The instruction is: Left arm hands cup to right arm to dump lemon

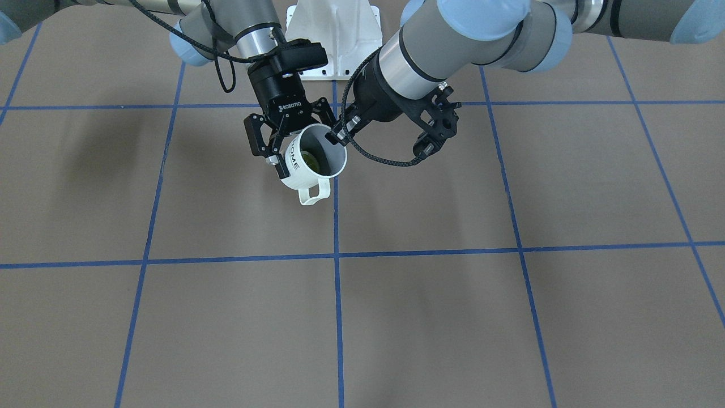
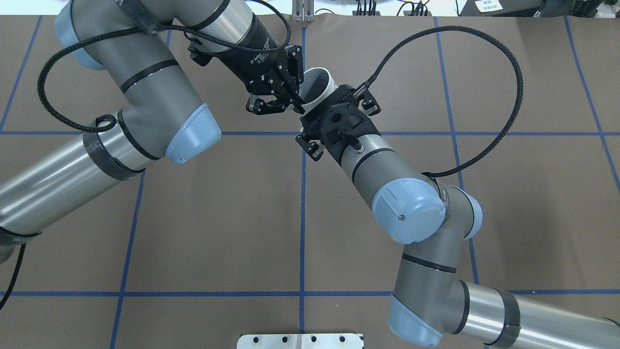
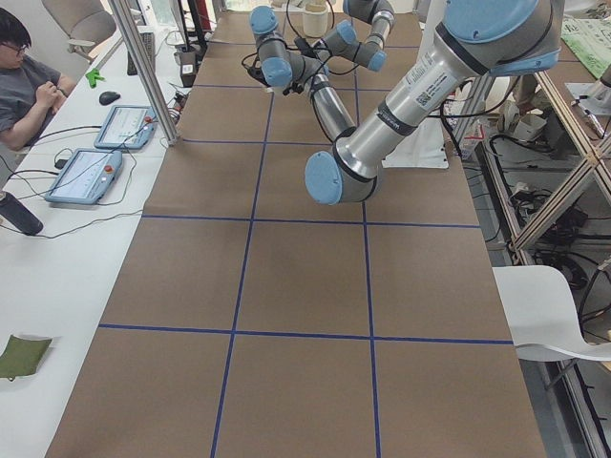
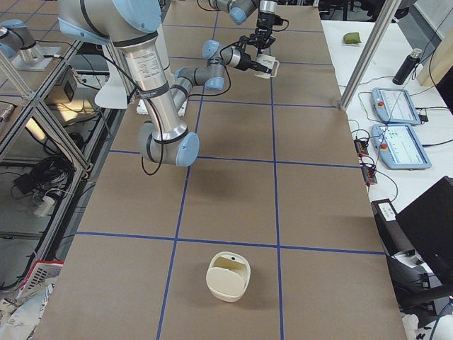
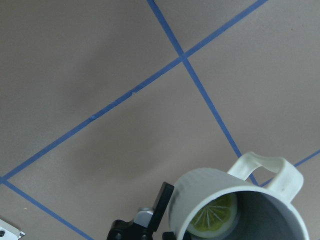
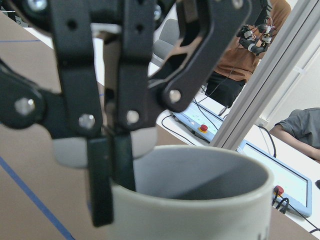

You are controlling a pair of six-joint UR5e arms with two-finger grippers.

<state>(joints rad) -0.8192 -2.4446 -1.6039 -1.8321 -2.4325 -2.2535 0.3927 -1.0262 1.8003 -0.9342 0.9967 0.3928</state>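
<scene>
Pinched together on the rim of the mug (image 1: 302, 180), at 1 o'clock of its mouth in the front-facing view, the left gripper (image 6: 116, 167) has one finger inside and one outside. At 11 o'clock the right gripper (image 1: 306, 152) sits with jaws spread wide astride the mug's wall by the HOME lettering; whether they clamp it cannot be told. The lemon (image 5: 215, 219) lies inside, cut face showing. The handle (image 1: 315, 195) points to 6 o'clock. The mug hangs tilted above the brown table (image 1: 453, 317).
</scene>
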